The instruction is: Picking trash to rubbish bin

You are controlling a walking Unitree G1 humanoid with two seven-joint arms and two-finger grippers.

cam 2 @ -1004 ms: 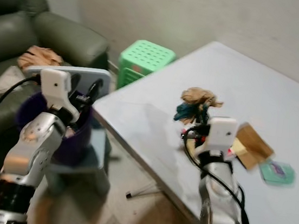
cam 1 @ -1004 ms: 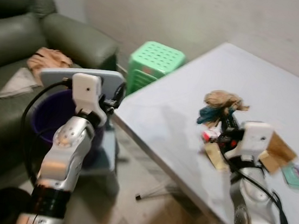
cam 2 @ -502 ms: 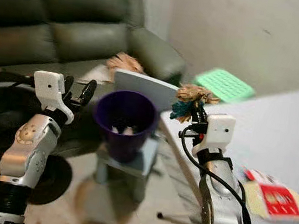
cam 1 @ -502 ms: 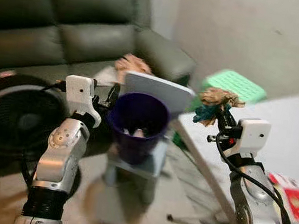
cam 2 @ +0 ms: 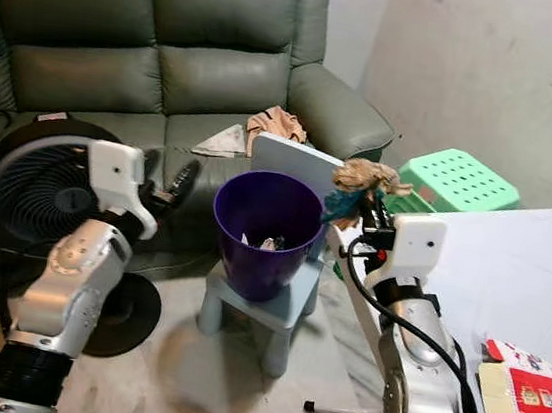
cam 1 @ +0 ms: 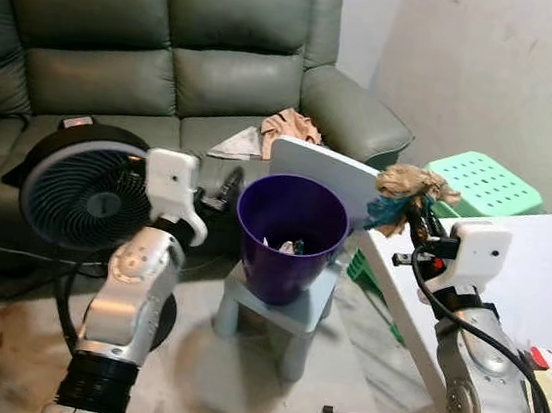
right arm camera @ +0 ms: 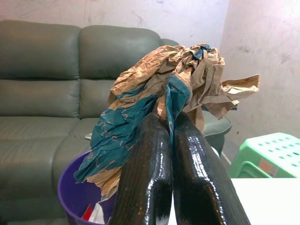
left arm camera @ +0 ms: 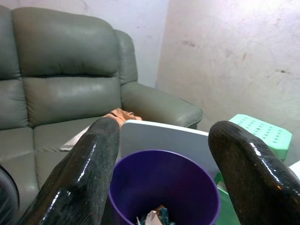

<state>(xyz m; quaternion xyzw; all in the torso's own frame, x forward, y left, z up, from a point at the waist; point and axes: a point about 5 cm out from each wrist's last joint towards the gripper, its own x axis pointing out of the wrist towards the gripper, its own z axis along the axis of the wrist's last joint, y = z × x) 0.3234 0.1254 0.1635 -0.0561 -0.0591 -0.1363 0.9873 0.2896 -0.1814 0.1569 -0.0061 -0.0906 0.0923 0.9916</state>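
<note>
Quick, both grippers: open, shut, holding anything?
Left gripper: open, empty, facing the purple plastic bin.
Right gripper: shut on crumpled brown-and-teal paper wad.

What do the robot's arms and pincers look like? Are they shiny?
Yes. Both arms are silver metal tubes with rounded joints and a ribbed black band low on the forearm. Each wrist carries a white boxy block, and black cables loop beside the arms. The left pincer and right pincer each have two long, glossy black fingers with rounded tips.
</note>
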